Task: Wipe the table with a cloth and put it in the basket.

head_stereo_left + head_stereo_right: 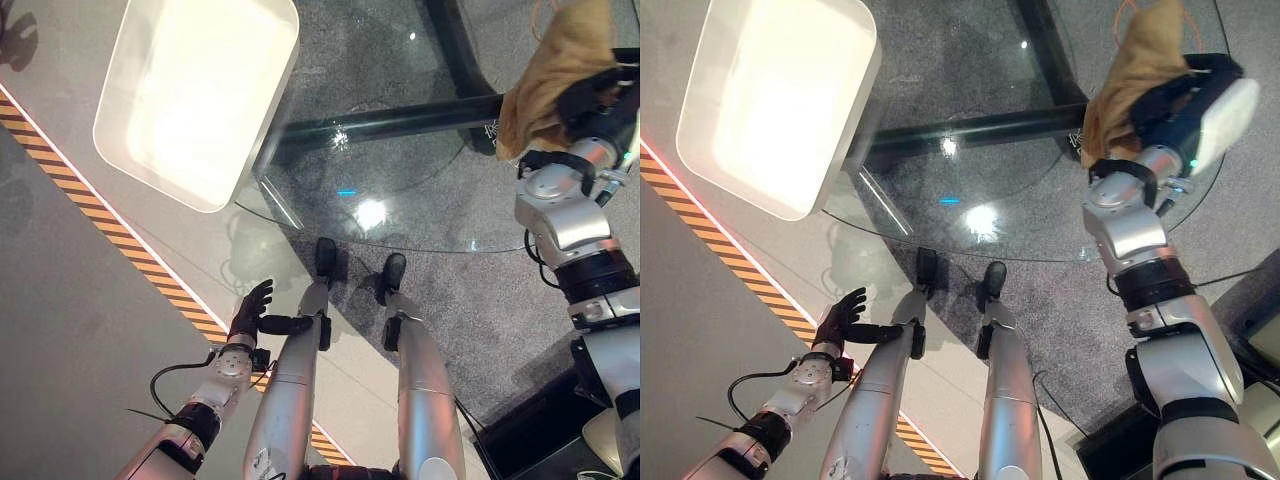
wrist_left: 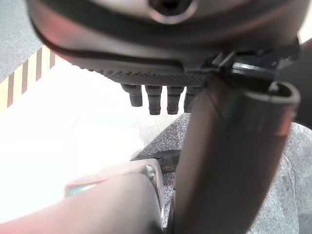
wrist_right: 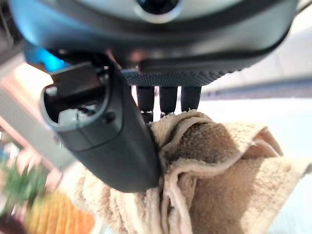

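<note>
Cloth (image 3: 204, 170), tan terry, bunched in the right hand (image 1: 1185, 100), thumb and fingers closed on it above the glass table (image 1: 1040, 215). Soft, light and limp, it likely hangs from any gathered fold. Left hand (image 1: 250, 310) hangs open, empty, well apart from the white basket (image 1: 200, 95).

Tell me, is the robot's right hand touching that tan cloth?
Touching. The right wrist view shows the right hand with thumb and fingers pressed into the cloth, gripping it; the right eye view shows it bunched in that hand.

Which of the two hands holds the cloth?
The right hand, raised over the glass table, grips the tan cloth. The left hand hangs low, open.
</note>
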